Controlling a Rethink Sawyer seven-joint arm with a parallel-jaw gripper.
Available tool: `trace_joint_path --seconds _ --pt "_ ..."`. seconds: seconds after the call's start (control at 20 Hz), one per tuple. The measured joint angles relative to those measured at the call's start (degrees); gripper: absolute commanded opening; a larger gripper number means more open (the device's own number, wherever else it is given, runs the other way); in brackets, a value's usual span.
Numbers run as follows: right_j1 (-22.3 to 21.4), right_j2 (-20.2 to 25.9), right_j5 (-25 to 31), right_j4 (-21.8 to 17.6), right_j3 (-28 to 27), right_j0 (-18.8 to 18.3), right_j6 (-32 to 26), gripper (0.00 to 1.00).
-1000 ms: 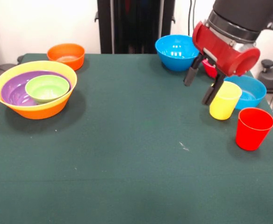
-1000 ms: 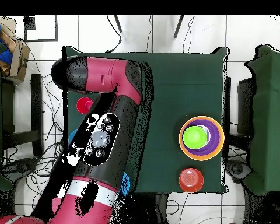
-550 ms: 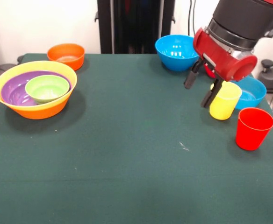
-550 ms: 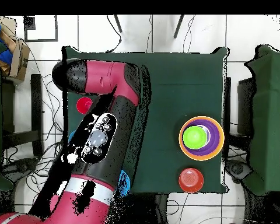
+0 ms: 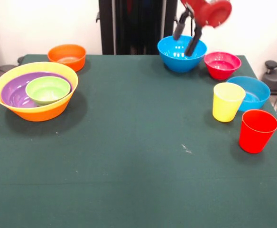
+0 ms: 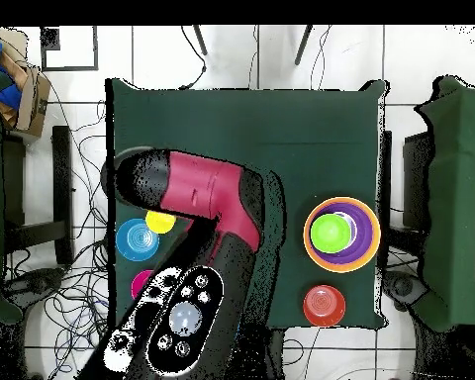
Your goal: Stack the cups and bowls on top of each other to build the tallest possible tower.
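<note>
You're looking at a robotics lab/test cell, not a home. Evidence: table [image 5: 129, 180] w/ dark green cloth cover, set on a white tiled floor [image 6: 241, 54] w/ loose black cables [image 6: 58, 297] trailing all round it. The red-and-black robot arm [image 6: 197, 188] hangs over it. More green-covered tables [image 6: 459, 198] stand either side. Plain white wall [image 5: 34, 23] behind, black pedestal [image 5: 129, 26] at the table's edge, and bright plastic bowls laid out as test props.

Tower [image 5: 35, 91] near counter [image 5: 129, 156] left edge: smallest bowl nested in wider bowl, both inside largest. Lone bowl [image 5: 67, 56] behind it at far-left corner. Three bowls and two cups [image 5: 227, 101] clustered along right edge, far half; cups side by side, nearest.
</note>
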Motion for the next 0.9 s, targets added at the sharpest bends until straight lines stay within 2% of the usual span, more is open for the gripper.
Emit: trace_joint_path --seconds 0.4,0.65,0.9 --pt "-4.44 -0.04 -0.02 0.00 5.53 -0.09 0.00 1.00" --pt "-5.08 -0.04 -0.49 0.00 6.80 -0.09 0.00 1.00" --pt "-5.04 -0.04 -3.37 0.00 8.10 -0.09 0.00 1.00"
